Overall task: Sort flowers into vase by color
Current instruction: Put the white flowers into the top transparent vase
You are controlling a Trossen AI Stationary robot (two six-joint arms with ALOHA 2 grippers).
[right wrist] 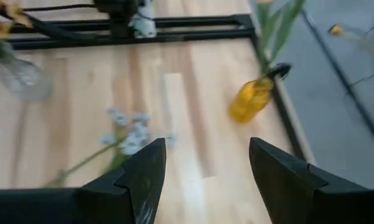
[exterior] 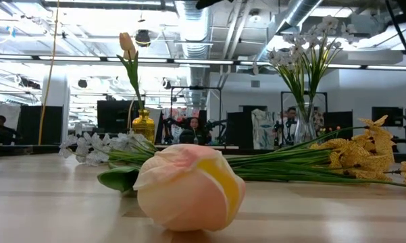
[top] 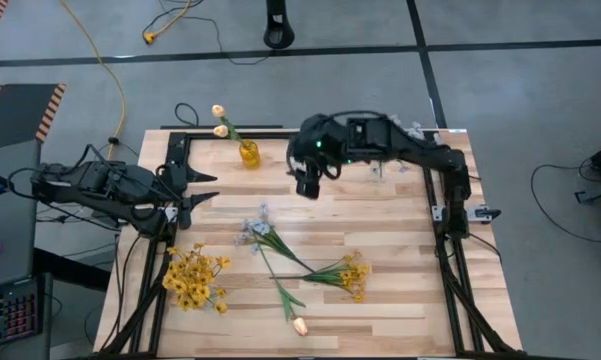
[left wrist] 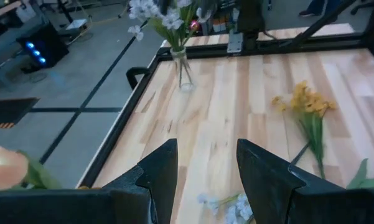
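Loose flowers lie on the wooden table: a blue-white spray (top: 256, 232), a yellow sprig (top: 350, 272) and a peach tulip (top: 299, 324), whose bud fills the low view (exterior: 189, 187). A yellow vase (top: 248, 153) holds peach tulips. A clear vase (left wrist: 183, 68) holds blue-white flowers. Another clear vase (right wrist: 18, 78) at the near left holds a yellow bunch (top: 193, 278). My right gripper (top: 308, 185) hangs open above the table's middle, right of the yellow vase. My left gripper (top: 208, 188) waits open at the left edge. Neither holds anything.
A black metal frame (top: 175, 150) runs along the table's edges. Bare wood lies between the yellow vase and the loose flowers. Cables lie on the floor beyond the far edge. People sit in the room behind the table.
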